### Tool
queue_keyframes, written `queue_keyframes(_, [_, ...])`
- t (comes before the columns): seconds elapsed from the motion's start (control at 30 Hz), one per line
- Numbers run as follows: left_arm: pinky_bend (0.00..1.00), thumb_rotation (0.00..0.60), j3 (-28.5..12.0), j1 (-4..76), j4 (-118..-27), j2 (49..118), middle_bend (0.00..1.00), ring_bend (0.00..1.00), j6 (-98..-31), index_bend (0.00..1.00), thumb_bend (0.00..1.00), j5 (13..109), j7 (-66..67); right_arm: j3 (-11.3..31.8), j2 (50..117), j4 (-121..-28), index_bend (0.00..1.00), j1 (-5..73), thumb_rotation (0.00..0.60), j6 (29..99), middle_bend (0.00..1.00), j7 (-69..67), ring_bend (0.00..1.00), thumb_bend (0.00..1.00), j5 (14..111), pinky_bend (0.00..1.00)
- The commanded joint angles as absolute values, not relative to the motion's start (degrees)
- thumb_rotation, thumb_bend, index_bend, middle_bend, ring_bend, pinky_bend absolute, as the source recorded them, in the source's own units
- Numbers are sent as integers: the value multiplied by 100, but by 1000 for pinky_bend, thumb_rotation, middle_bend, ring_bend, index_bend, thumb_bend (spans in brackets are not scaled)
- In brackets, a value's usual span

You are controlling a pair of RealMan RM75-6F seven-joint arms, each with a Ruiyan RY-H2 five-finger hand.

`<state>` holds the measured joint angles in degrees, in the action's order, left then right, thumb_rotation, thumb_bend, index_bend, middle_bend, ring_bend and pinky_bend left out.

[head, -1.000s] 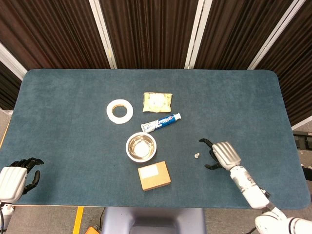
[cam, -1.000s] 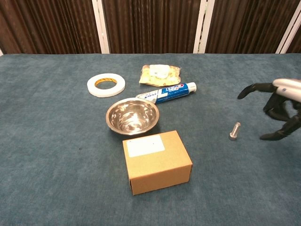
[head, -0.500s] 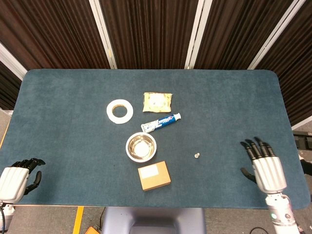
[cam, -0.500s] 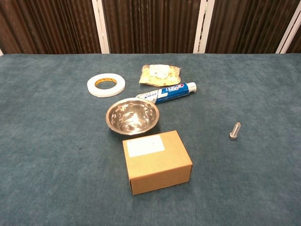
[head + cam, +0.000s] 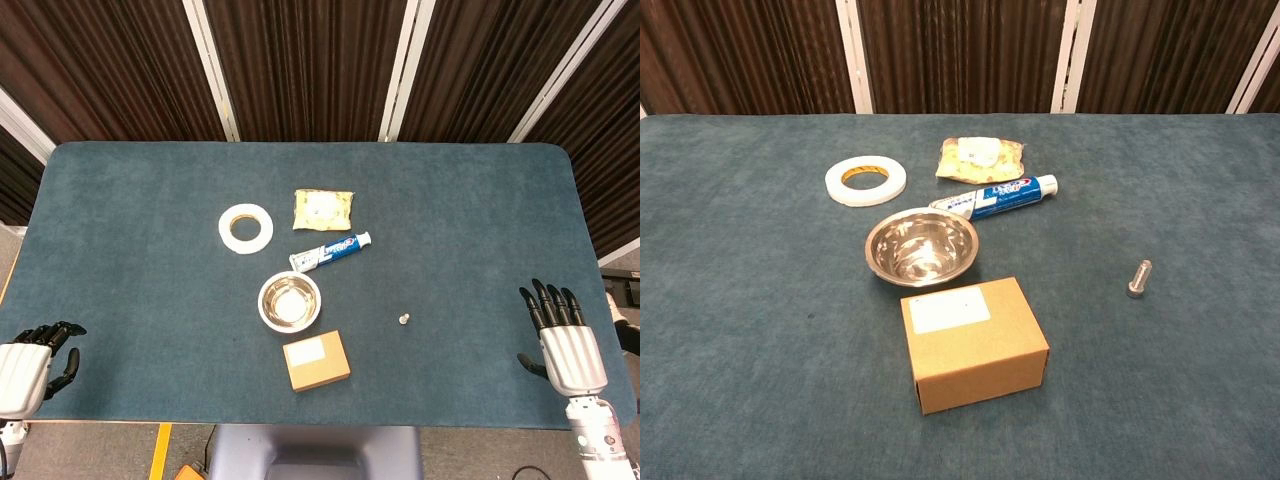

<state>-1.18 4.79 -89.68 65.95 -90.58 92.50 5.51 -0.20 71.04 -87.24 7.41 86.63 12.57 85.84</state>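
While apart from either hand [image 5: 571, 352]: one bolt [image 5: 403, 320], one bowl [image 5: 290, 301].

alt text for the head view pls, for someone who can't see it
Both hands, left hand and right hand, hover empty over the near corners of a blue table. Mid-table lie a tape roll, steel bowl, cardboard box and small bolt.

Bolt [image 5: 403, 320] lies alone, right of bowl [image 5: 290, 301]. Box [image 5: 316, 362] near side of bowl; toothpaste tube [image 5: 330, 252] just beyond it. Tape roll [image 5: 246, 228] far left, packet [image 5: 323, 210] farthest back.
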Motion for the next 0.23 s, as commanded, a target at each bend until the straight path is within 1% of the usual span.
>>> queue_keyframes(0.03, [509,600,-132,487,-8965,6602,388,433,-9009,399,546,9199,556,13,7091,-8703,70,734,600,8724,39,1155,0,81,8652,161])
queue_keyframes(0.23, [509,600,-119,494,-8996,6589,385,431,-8974,398,546,9206,610,36,7125,-8650,70,654,600,8924,39,1042,0,81,8863,161])
